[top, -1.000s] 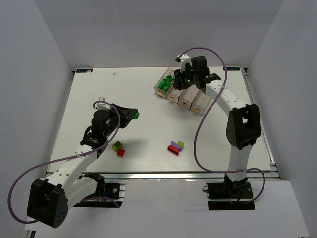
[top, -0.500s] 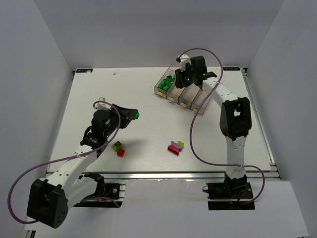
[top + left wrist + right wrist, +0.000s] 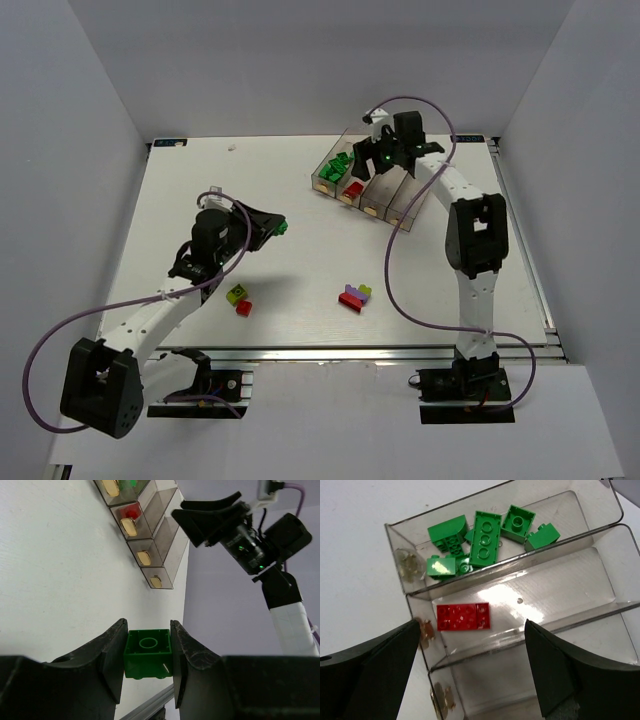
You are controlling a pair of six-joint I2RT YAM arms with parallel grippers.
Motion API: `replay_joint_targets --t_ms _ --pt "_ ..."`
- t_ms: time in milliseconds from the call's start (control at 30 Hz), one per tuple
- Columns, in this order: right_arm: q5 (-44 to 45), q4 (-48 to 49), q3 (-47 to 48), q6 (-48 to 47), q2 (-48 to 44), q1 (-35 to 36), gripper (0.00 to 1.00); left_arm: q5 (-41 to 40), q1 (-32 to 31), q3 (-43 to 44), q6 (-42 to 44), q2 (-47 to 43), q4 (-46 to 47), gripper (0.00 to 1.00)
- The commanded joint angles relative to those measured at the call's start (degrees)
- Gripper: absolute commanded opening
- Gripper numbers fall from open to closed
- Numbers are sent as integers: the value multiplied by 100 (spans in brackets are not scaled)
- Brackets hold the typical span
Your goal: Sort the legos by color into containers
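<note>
White table [image 3: 200,190]: your left gripper [image 3: 147,655] is clamped on a green brick [image 3: 148,647]. Your right gripper [image 3: 472,635] hangs released, jaws wide; directly beneath it, a red brick [image 3: 463,616] lies inside the containers [image 3: 545,625], beside the green-filled bin [image 3: 560,507].

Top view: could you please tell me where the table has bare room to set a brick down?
Free: the far-left table stretch between its left edge and the containers, and the gap between the yellow-green-and-red lego pair and the purple cluster. Crowded: over the containers, where the right hand hovers open.
</note>
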Motion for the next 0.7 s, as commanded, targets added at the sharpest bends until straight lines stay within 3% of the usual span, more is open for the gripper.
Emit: replay_joint_targets --t_ms 0,33,167,233,267,300,367,400,667 --pt "-1079 -61 52 -190 -980 -336 89 239 17 370 224 259 172 0" --pt "-1787 97 -185 -147 -1191 -529 89 282 17 432 260 347 189 0" --pt "-3006 1230 -2045 580 -2507 -925 89 502 -10 976 602 1015 128 0" --pt "-3313 1844 -2880 880 -3140 -1057 69 581 -18 1475 961 1523 -38 0" --pt "-3350 1847 -3120 882 -3327 -1067 69 582 -18 1662 963 1709 -39 0" --pt "-3402 1839 -3332 838 -3520 -1067 48 608 -18 1864 1146 1911 -100 0" --pt "-3578 1699 -3675 759 -3968 -1067 22 634 -18 2581 1375 2587 -240 0" --pt "-3605 1628 -3946 759 -4101 -1075 2 661 -18 2856 1602 2842 -398 0" --pt "-3517 688 -5020 311 -5304 -1075 3 845 -45 5501 2000 5189 -610 0"
